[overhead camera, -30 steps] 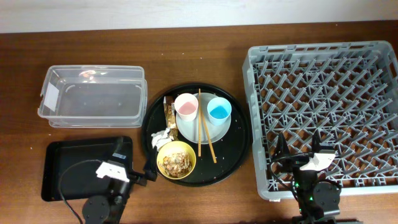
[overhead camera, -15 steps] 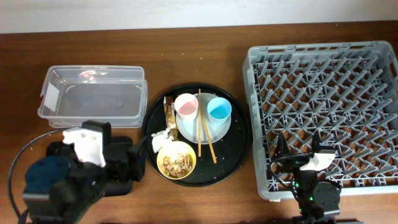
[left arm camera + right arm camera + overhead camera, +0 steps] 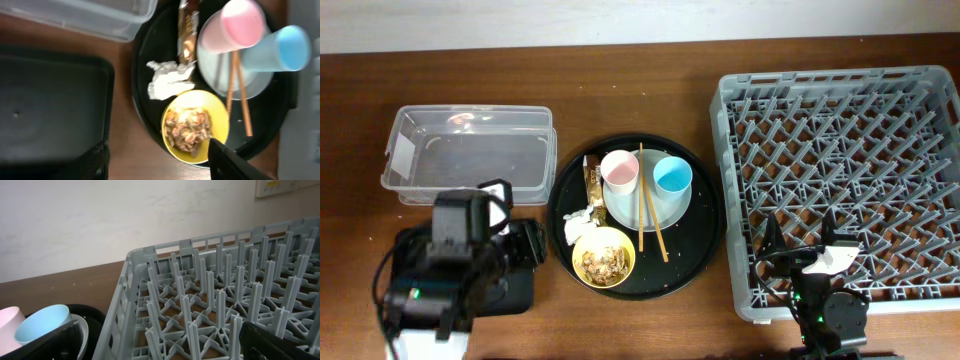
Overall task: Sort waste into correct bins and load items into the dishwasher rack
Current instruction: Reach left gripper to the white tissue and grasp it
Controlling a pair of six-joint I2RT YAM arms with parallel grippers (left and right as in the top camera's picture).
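The tissue [image 3: 167,80], wrapper [image 3: 188,30] and bowl [image 3: 220,122] of scraps [image 3: 185,131] sit together on the round tray [image 3: 705,235] between the clear bin [image 3: 470,155] and the rack [image 3: 840,150], so the left arm [image 3: 455,260] hovers beside them with jaws spread and empty, the right arm [image 3: 825,305] likewise at the rack's edge.

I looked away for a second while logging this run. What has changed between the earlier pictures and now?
The left arm rose above the flat black tray, now hiding most of it in the overhead view; the left gripper, jaws open, holds nothing. The right gripper stayed over the dishwasher rack, and everything on the round black tray stayed put.
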